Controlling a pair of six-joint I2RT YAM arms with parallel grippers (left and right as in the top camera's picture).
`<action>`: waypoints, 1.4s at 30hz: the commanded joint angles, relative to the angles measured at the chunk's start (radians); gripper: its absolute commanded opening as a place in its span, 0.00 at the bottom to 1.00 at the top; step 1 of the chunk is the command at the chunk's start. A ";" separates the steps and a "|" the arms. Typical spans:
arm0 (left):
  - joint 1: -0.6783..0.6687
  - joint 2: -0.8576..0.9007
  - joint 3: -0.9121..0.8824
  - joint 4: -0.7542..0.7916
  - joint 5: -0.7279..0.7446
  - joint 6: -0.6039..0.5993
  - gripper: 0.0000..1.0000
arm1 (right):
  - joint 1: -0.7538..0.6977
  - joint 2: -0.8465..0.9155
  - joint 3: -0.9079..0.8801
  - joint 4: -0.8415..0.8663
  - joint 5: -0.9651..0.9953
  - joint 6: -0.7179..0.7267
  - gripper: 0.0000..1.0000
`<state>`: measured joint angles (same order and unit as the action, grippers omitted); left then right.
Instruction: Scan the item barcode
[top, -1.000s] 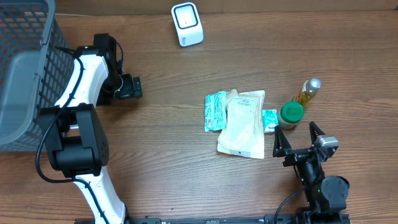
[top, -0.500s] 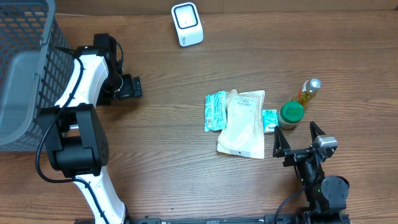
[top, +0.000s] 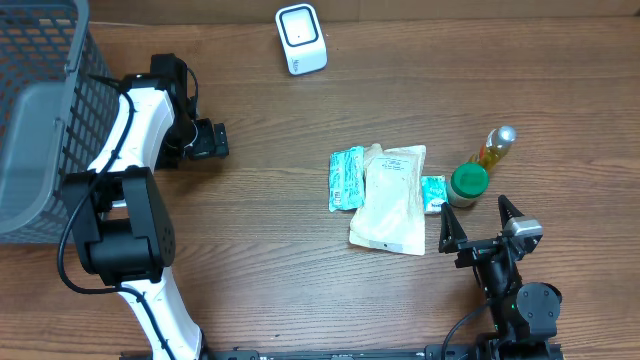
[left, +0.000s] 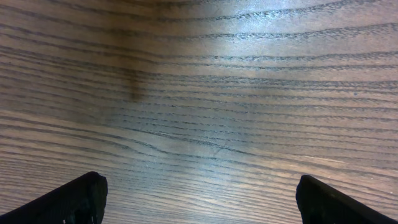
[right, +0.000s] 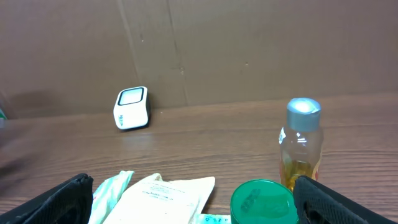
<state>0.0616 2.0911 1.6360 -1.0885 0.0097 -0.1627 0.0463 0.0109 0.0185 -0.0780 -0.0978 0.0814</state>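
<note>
A white barcode scanner (top: 301, 38) stands at the far edge of the table, also seen in the right wrist view (right: 131, 107). The items lie right of centre: a cream pouch (top: 392, 200), a teal packet (top: 346, 178), a small teal packet (top: 433, 192), a green-lidded jar (top: 467, 183) and a yellow bottle (top: 495, 148). My right gripper (top: 475, 210) is open just in front of the jar (right: 262, 202) and bottle (right: 301, 146), holding nothing. My left gripper (top: 220, 140) is open at the left, above bare wood (left: 199, 124).
A grey mesh basket (top: 75, 60) fills the far left corner, close behind the left arm. A brown cardboard wall (right: 249, 50) rises behind the scanner.
</note>
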 joint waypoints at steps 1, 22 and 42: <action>0.003 -0.008 0.014 -0.003 -0.010 -0.014 1.00 | -0.003 -0.008 -0.011 0.004 -0.001 -0.004 1.00; 0.003 -0.259 0.014 -0.003 -0.010 -0.014 1.00 | -0.003 -0.008 -0.011 0.004 -0.001 -0.004 1.00; 0.003 -0.980 0.014 -0.004 -0.010 -0.014 0.99 | -0.003 -0.008 -0.011 0.004 -0.001 -0.004 1.00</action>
<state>0.0616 1.1385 1.6455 -1.0901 0.0097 -0.1627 0.0463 0.0109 0.0185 -0.0784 -0.0978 0.0814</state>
